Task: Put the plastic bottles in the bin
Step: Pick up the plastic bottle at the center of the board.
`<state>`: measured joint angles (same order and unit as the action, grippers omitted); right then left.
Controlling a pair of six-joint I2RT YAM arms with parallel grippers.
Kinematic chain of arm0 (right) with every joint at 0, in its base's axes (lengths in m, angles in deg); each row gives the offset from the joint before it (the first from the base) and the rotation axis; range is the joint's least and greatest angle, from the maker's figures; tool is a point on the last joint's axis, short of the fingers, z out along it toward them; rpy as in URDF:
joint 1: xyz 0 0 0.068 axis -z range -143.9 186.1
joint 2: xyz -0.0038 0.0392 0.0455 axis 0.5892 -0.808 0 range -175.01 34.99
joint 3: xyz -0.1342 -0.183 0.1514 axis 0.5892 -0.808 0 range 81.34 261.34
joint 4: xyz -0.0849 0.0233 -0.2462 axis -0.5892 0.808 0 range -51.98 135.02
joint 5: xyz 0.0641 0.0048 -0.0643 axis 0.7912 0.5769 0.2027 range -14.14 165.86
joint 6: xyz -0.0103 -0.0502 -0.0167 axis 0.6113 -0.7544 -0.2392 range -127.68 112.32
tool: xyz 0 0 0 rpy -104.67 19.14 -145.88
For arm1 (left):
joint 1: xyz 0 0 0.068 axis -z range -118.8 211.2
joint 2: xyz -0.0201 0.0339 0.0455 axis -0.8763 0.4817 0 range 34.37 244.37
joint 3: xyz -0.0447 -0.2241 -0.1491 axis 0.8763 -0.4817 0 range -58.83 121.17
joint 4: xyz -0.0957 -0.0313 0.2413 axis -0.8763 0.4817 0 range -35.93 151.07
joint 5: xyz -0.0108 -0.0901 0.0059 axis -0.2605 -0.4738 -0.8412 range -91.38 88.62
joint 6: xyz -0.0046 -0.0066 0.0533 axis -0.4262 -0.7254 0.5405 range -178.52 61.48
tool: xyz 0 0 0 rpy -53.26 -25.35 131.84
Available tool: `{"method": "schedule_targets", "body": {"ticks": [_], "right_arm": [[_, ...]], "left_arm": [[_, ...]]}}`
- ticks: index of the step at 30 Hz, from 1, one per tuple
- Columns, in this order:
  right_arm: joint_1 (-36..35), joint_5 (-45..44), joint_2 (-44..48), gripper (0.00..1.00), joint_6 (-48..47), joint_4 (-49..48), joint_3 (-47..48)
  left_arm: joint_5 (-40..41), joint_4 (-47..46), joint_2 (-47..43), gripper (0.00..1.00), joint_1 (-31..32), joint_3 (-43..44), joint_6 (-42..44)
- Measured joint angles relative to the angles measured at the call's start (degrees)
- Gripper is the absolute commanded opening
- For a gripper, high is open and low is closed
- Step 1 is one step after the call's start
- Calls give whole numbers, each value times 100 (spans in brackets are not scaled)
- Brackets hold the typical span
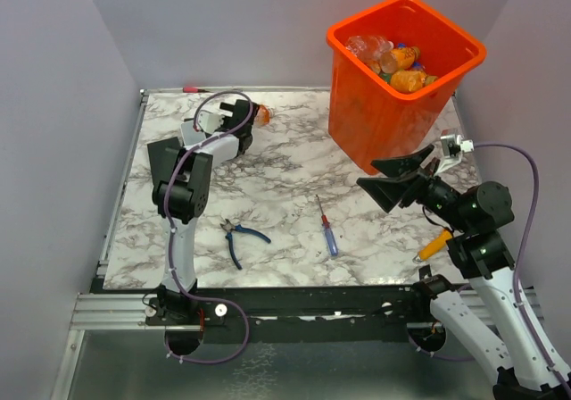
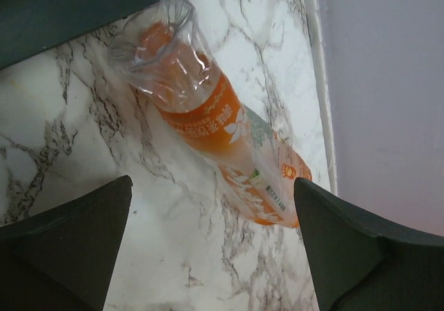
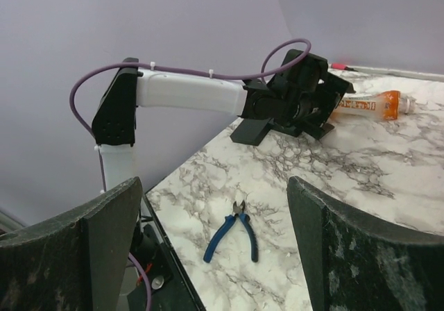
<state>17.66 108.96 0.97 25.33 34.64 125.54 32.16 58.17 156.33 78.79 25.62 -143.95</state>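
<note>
Left gripper (image 2: 213, 186): jaws spread wide, pinching nothing, poised low over one plastic bottle (image 2: 208, 116).

Bottle, loose: clear with an orange label, lying on its side on the marble-patterned table (image 1: 285, 177), far-left area, near the back edge. In the left wrist view it runs diagonally, with one end reaching in between the fingertips. Whether it touches either finger cannot be told.

Bottles, binned (image 1: 397, 61): several clear and orange ones heaped inside the bin (image 1: 375, 123).

Bin: bright orange, square, standing upright at the table's far-right corner.

Right gripper (image 1: 368, 172): jaws parted, empty, held above the table just in front of the bin and facing the left arm.

Pliers (image 1: 239, 237): blue handles, flat on the near-left part of the table.

Screwdriver (image 1: 326, 226): blue and red, near centre, well apart from the pliers.
</note>
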Motion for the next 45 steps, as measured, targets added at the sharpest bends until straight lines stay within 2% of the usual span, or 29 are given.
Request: {"method": "schedule_targets", "body": {"ticks": [3,11,17,23,27,33,36,41,45], "right_arm": [[0,66,-2,88,59,-17,-63],[0,83,-9,88,-4,125,-184],[0,79,-33,88,-98,378,-184],[0,59,-66,88,-186,544,-140],[0,28,-63,88,-256,673,-87],[0,13,-33,88,-306,774,13],[0,15,-35,87,-284,772,24],[-2,35,-210,87,-85,590,20],[-105,46,-522,89,221,76,-105]], "left_arm": [[144,11,173,98,-39,256,-98],[284,-57,678,76,-116,907,-118],[295,-127,868,59,-140,911,-87],[291,-337,868,30,-140,758,50],[267,-693,785,21,-140,466,79],[92,-1067,-214,17,-140,-494,249],[-173,-1502,-1069,15,-140,-1150,422],[-1069,-2643,-2754,9,-133,-2507,573],[-1539,-3355,-3932,8,44,-3665,407]]}}
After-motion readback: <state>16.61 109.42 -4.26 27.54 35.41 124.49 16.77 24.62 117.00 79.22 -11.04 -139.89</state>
